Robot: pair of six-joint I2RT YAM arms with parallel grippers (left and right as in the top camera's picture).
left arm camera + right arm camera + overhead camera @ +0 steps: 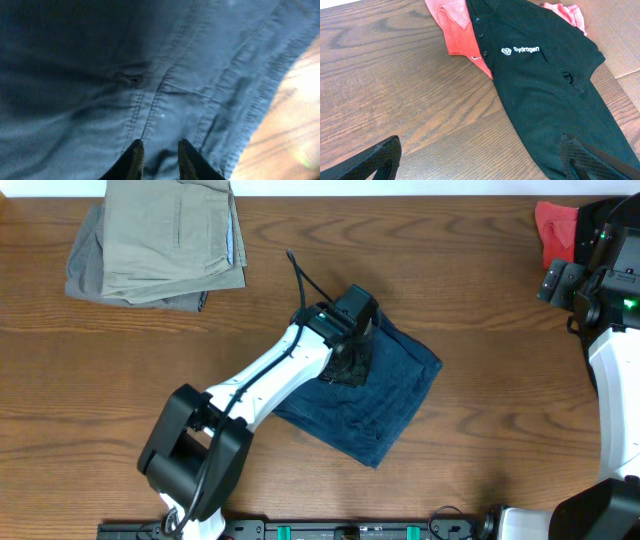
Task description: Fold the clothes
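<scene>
The navy shorts (390, 405) lay already folded near the middle of the table (480, 280), somewhat askew; the left gripper (160, 150) stood low over them, its tips at the cloth beside a double-stitched seam (150, 107), and the jaws were only a little apart; whether a fold was pinched between them I cannot tell. The right gripper (479, 150) hovered with its fingers spread wide and nothing between them, above the black polo shirt (540, 95), which lay partly over a coral-red garment (457, 30) at the far right of the table.

The shorts looked like soft, light cotton, limp and not slippery; I judge they would sag and lose the fold if lifted at one point only; the stitched hem (260, 95) or the seam, where the cloth is thicker, seemed the better place to take hold. The polo looked thinner and would probably wrinkle easily.

On the polo's chest the white word "Sydrogen" (525, 50) could be read, beside a small round logo; no other writing was legible. A finished khaki and grey stack (165, 240) rested at the far left.
</scene>
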